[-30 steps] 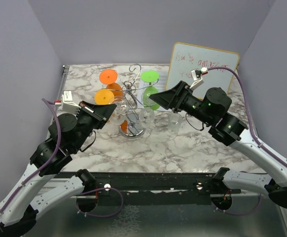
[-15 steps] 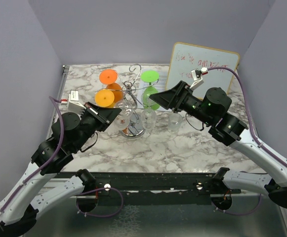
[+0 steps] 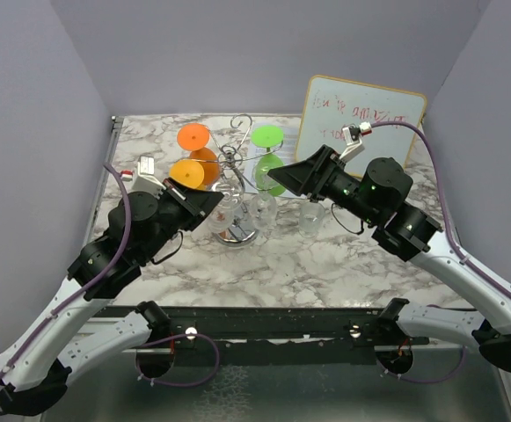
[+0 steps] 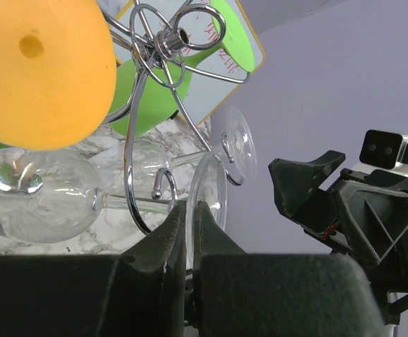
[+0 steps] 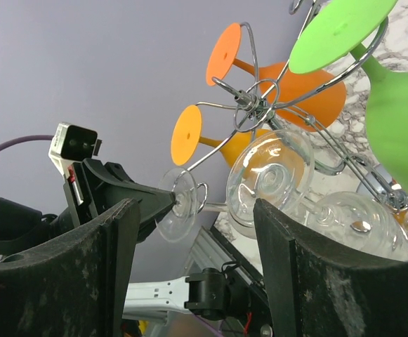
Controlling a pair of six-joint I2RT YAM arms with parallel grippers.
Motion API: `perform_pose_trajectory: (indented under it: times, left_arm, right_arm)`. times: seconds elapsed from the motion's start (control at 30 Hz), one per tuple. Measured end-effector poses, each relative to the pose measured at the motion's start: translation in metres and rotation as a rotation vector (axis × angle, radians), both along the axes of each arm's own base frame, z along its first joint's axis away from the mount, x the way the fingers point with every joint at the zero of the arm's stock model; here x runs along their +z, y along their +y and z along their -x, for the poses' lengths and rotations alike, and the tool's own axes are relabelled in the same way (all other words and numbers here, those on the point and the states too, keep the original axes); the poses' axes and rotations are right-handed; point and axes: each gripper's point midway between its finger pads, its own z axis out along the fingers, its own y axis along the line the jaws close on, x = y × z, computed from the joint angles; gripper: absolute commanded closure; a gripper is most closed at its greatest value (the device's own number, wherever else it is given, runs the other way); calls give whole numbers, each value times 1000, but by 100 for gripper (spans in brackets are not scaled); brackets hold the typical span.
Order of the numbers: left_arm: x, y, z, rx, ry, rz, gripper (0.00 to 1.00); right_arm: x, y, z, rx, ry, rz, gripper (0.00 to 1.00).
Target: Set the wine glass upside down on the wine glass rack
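Observation:
My left gripper (image 3: 206,200) is shut on the rim of the foot of a clear wine glass (image 4: 38,205). The glass is upside down, its stem passing through a curled loop of the chrome wine glass rack (image 4: 163,43). From the right wrist the same foot (image 5: 178,203) shows pinched at the left gripper's tip, beside the rack (image 5: 254,105). My right gripper (image 5: 195,205) stands open with nothing between its fingers, off the rack's right side (image 3: 277,172). The rack (image 3: 236,160) rises mid-table on its disc base (image 3: 237,234).
Two orange glasses (image 3: 193,137) (image 3: 187,172) and a green one (image 3: 267,134) hang upside down on the rack. Other clear glasses (image 3: 262,211) (image 3: 310,218) sit right of the base. A whiteboard (image 3: 361,114) leans at the back right. Purple walls close in the marble table (image 3: 281,264).
My left arm has carried the clear glass rightward and up against the rack, bringing its stem into a loop. The right arm has not moved.

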Motion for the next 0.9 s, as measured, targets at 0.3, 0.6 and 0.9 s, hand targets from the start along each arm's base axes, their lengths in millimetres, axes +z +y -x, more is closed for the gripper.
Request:
perform_pose_trajectory:
  times: [0.3, 0.6, 0.9]
  left_arm:
    - [-5, -2, -4, 2, 2, -29, 70]
    - [1, -1, -3, 1, -17, -13, 51]
    - [15, 7, 5, -4, -72, 5, 33]
  right_arm:
    - [-2, -3, 1, -8, 5, 5, 30]
    - [-2, -4, 0, -16, 4, 5, 30]
    - [-7, -15, -3, -68, -9, 24, 30]
